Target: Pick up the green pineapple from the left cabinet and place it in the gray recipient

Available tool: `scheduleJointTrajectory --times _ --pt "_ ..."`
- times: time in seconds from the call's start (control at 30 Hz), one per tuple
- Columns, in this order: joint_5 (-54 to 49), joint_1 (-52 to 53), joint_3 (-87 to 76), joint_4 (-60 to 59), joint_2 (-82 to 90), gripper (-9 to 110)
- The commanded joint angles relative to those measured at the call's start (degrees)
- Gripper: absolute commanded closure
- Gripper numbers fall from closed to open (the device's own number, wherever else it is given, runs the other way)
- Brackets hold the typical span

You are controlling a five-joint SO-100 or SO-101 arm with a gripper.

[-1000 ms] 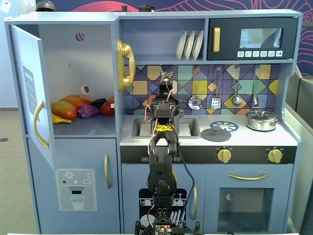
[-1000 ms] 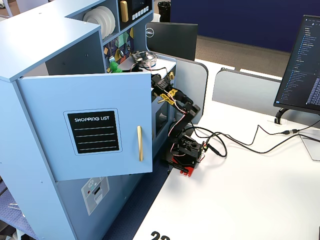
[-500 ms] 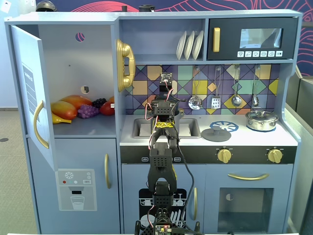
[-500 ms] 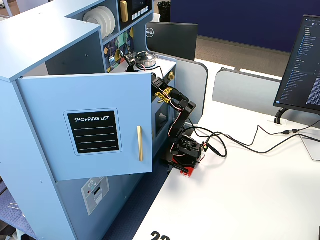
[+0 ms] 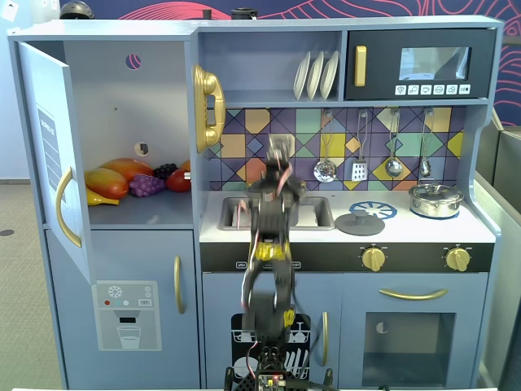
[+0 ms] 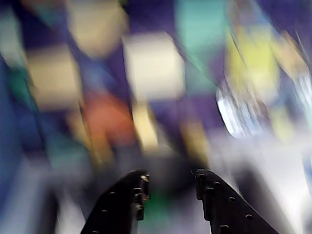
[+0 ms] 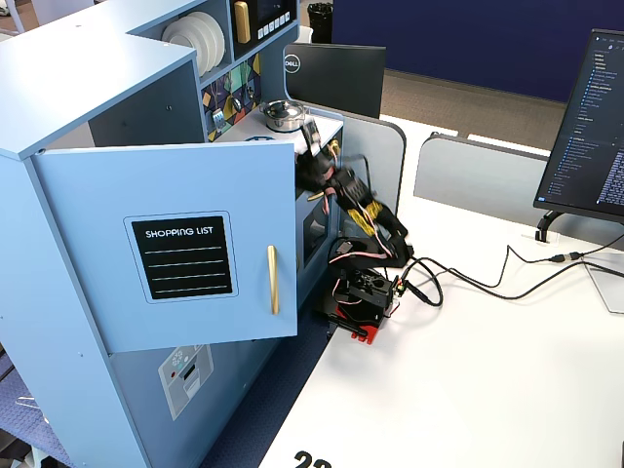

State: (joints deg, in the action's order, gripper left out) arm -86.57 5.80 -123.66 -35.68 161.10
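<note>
Up close, the blurred wrist view showed the gripper with its jaws spread and a smear of green low between them, too blurred to name. Only a fixed view showed the gripper raised above the sink, open room around it. Farther left, the left cabinet stood with its door open, holding a mango, grapes and other fruit.
</note>
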Motion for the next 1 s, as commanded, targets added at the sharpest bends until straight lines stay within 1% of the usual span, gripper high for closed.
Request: scheduleJointTrajectory --times 0.0,0.07,0.13,0.23,0.37,0.43,0.5,0.7,0.8,0.83,0.9,0.97 --pt "2.55 0.88 -14.33 -8.88 12.92 102" --pt "1.93 0.00 -16.00 -16.96 14.68 102" --pt "4.48 -1.67 -16.00 -24.79 14.33 102" --pt "2.11 -3.60 -16.00 -34.80 11.34 102" --pt "4.22 -5.89 -17.31 -41.22 5.10 102" --pt "5.71 -6.15 -19.69 -39.64 1.76 102" --pt "5.01 -5.54 -24.17 -35.33 -1.14 102" --pt "3.43 -4.83 -39.81 -16.52 -8.35 102" --pt "0.70 -4.66 -47.29 -7.21 -10.37 102" --pt "-1.14 -4.66 -48.08 -8.35 -9.76 102" --pt "3.60 -6.42 -48.08 -10.63 -8.70 101" --pt "4.92 -6.77 -48.34 -16.96 -4.31 101"
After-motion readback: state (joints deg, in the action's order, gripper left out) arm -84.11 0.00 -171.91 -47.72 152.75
